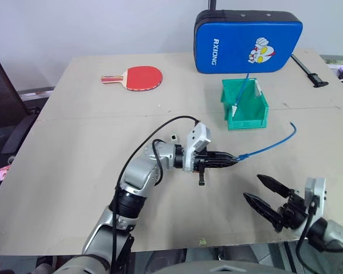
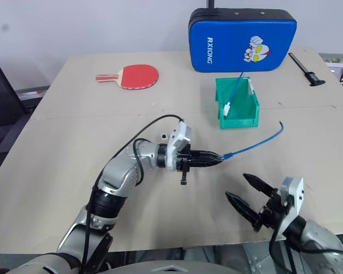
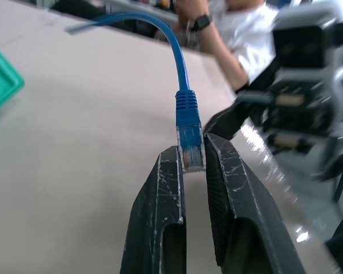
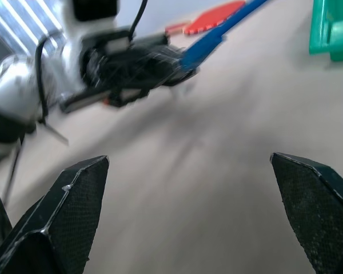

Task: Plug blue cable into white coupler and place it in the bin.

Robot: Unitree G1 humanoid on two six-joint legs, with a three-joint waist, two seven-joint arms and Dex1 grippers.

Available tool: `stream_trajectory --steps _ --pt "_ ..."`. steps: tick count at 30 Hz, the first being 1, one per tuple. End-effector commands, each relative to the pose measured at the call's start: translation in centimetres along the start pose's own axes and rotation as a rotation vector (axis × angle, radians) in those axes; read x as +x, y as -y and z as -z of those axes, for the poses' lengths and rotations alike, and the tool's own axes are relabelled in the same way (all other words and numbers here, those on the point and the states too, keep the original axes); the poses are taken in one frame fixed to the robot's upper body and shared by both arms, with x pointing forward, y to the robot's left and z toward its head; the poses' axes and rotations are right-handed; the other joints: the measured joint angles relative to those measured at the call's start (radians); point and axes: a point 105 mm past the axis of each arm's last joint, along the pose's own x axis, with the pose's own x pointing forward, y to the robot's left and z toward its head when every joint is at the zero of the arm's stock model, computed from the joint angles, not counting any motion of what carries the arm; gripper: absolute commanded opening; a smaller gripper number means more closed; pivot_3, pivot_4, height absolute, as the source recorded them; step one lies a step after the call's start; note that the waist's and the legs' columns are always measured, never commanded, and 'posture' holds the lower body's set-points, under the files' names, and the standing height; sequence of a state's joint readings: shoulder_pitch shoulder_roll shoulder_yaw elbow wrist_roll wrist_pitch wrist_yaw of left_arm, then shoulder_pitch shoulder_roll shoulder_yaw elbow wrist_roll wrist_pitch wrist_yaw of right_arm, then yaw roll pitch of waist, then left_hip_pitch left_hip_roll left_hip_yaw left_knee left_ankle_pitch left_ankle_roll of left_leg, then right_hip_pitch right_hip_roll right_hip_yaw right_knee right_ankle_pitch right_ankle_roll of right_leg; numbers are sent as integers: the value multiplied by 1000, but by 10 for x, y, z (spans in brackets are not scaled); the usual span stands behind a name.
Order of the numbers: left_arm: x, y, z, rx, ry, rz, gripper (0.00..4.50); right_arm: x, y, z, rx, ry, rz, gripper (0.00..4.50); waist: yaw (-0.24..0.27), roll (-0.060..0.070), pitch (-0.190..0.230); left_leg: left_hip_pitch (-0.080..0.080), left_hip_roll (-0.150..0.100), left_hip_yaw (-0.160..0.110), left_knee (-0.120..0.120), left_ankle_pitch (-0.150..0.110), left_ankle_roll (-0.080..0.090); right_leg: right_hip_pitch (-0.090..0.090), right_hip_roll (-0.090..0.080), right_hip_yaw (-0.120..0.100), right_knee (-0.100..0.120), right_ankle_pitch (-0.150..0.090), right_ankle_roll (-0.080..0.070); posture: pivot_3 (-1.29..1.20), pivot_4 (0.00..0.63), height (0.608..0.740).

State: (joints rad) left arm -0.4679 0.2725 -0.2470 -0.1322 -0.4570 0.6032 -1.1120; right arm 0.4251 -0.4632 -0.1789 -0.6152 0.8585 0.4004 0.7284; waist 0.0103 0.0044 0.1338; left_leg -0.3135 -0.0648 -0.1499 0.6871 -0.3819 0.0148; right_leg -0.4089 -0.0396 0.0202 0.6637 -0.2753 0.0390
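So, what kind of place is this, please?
Probably a lab or test room, not a home: a large plain table against a bare wall, with unrelated practice items on it, such as a table tennis paddle, a green bin and a blue padded case.

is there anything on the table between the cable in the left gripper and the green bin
Nothing visible. The left gripper holds the blue cable by its plug, and only bare table lies between it and the bin. The bin already contains another cable.

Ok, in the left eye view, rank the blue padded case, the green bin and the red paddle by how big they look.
1. Blue padded case.
2. Green bin.
3. Red paddle: close to the bin in apparent size, so their order is unsure.
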Motion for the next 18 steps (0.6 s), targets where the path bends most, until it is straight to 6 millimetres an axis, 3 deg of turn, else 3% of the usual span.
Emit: stream_trajectory --steps 1,7,15,18 --pt "-4 13 -13 5 48 39 37 15 -10 -20 43 69 -63 4500 2 0 0 0 0 0 0 0 0 0 0 0 0 0 0 0 150 740" --pt "-4 16 -16 -10 69 22 37 40 -20 -36 142 89 -195 4500 -1 0 0 -1 0 -1 0 0 0 0 0 -1 -1 0 0 0 150 740" --pt "-1 26 -23 -86 130 55 37 47 -30 -36 190 42 -310 4500 2 -1 0 -1 0 -3 0 0 0 0 0 -2 -2 0 0 0 150 740" --pt "-2 30 -23 -110 137 69 0 47 -30 -41 200 63 -323 3756 1 -1 0 -1 0 -3 0 0 0 0 0 -3 -1 0 0 0 150 740"
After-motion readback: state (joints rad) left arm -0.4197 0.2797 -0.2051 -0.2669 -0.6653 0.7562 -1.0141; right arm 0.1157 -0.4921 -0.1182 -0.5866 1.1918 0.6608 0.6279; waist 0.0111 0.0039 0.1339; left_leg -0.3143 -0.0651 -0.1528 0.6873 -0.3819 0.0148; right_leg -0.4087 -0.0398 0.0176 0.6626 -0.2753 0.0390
